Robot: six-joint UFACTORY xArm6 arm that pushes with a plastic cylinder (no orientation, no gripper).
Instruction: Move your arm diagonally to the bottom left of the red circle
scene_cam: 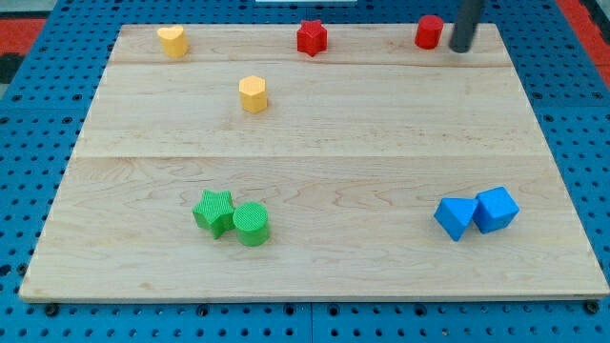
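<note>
The red circle [429, 31] is a short red cylinder near the view's top right, on the wooden board [381, 133]. My tip [460, 48] is the lower end of the dark rod coming down from the view's top edge. It stands just to the right of the red circle and slightly lower in the view, close beside it; contact cannot be told.
A red star [312, 37] sits at the top middle. A yellow heart [172, 40] sits at the top left, a yellow hexagon [253, 93] below it. A green star [214, 211] touches a green circle [252, 224] at the bottom left. Two blue blocks [476, 211] sit at the bottom right.
</note>
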